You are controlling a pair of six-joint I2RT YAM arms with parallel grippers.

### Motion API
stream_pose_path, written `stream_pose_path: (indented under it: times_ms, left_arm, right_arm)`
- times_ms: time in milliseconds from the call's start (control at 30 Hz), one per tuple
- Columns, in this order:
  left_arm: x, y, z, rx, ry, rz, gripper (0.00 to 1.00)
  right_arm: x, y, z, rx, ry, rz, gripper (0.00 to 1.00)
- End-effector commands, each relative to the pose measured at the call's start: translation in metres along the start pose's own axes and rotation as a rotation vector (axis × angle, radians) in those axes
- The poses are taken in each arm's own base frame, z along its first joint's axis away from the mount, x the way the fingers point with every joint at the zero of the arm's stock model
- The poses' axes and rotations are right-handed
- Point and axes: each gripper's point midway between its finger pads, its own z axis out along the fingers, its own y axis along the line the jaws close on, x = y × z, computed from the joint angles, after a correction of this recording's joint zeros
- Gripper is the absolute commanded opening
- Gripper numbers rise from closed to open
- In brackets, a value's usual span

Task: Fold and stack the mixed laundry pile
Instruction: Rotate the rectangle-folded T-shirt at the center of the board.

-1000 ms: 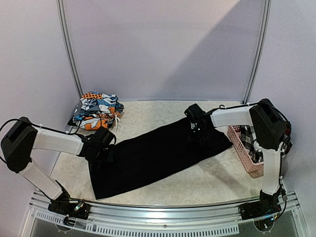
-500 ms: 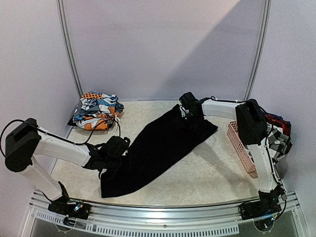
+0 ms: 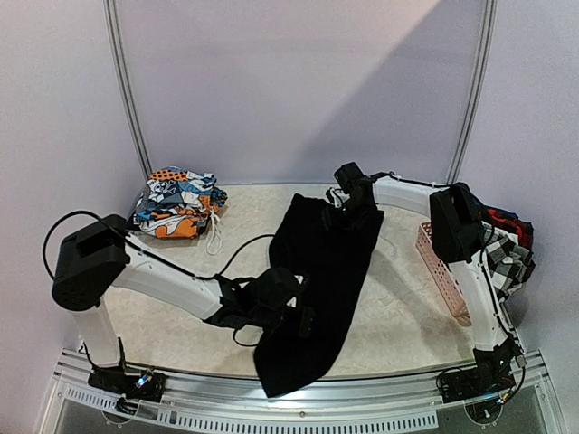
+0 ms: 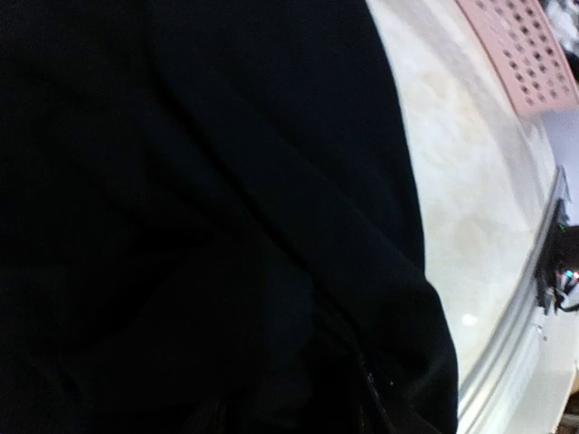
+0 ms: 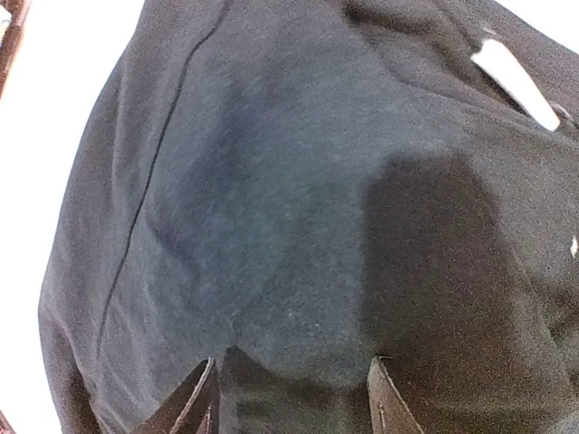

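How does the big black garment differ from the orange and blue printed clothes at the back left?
The black garment is plain; the printed clothes are patterned orange, blue and white. The black garment is large and stretched out mid-table; the printed clothes sit bunched in a small heap at the back left. Both are soft fabric on the table.

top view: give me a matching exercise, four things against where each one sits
1 black garment
2 pink basket
3 printed pile
4 checked garment

a far left corner of the table
b right side of the table
c down the middle of the table
d far right, past the basket

Pairs: 1-c, 2-b, 3-a, 4-d
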Motion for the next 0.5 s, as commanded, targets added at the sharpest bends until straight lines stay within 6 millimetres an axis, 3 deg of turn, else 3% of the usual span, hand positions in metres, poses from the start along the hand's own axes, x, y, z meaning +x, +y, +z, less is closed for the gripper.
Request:
stream_pose_path:
  times_ms: [0,100,200,467]
  left_arm:
    - [0.073,-0.015,0.032,0.002,0.249,0.037,0.48]
    - [0.075,-0.035,0.042,0.029,0.260,0.070,0.47]
    - [0.069,-0.039,0.038,0.005,0.246,0.089,0.47]
    - [0.049,-0.072,-0.004,0.014,0.164,0.176,0.55]
  right_arm:
    - [0.053,-0.040,0.038,0.052,0.193,0.045,0.57]
    - [0.053,-0.042,0.036,0.052,0.197,0.041,0.57]
    - [0.052,-0.040,0.034,0.043,0.197,0.032,0.57]
    - [0.040,-0.030,0.027,0.013,0.176,0.015,0.57]
